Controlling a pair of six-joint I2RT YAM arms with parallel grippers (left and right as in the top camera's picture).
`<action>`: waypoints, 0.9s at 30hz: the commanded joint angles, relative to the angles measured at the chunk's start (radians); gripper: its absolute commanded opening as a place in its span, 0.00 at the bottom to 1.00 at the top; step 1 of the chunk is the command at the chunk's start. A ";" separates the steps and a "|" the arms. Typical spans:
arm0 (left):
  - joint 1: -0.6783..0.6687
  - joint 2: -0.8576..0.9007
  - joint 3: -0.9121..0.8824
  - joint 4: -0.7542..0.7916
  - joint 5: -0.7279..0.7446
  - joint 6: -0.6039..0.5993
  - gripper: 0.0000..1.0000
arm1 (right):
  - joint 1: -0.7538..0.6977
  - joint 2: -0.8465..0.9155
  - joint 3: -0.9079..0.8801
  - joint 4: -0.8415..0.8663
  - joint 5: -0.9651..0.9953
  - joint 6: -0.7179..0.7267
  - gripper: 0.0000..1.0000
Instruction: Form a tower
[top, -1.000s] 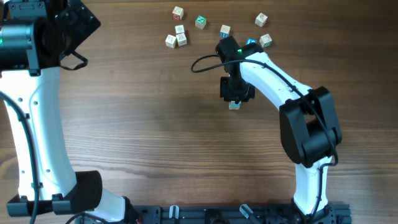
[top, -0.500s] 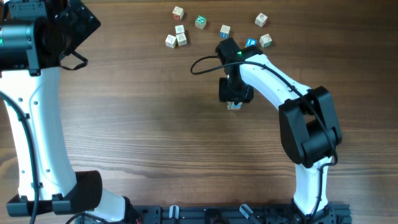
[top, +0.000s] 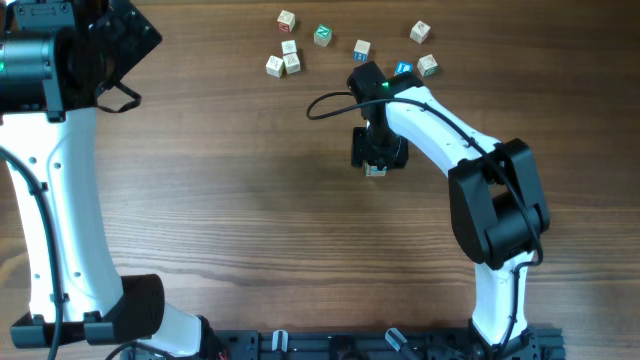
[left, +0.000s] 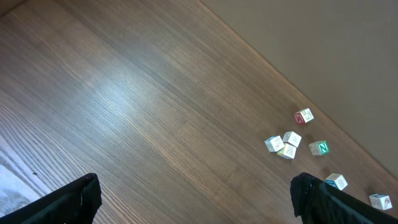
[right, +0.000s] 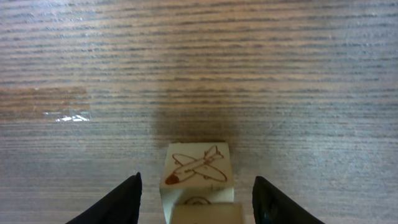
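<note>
Wood tower (top: 376, 171): 2 cubes vis | R claw (right: 198, 198) astride, unclamped | loose cubes (top: 322, 36): 9

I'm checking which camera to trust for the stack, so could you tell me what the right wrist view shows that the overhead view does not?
Only the right wrist view shows the airplane drawing on the tower and the gaps between it and the right gripper, whose jaws stand open on either side. Only the overhead view shows the loose cubes scattered beyond it and the left arm. Both show the tower, the right gripper and the wooden table.
</note>
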 joint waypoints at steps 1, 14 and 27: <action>0.005 -0.018 0.010 0.002 -0.016 -0.014 1.00 | 0.001 0.011 0.032 -0.010 -0.002 0.002 0.58; 0.005 -0.018 0.010 0.002 -0.016 -0.014 1.00 | 0.002 0.008 0.054 -0.058 -0.006 0.019 0.44; 0.005 -0.018 0.010 0.002 -0.016 -0.014 1.00 | 0.002 0.008 0.054 -0.050 -0.005 0.014 0.31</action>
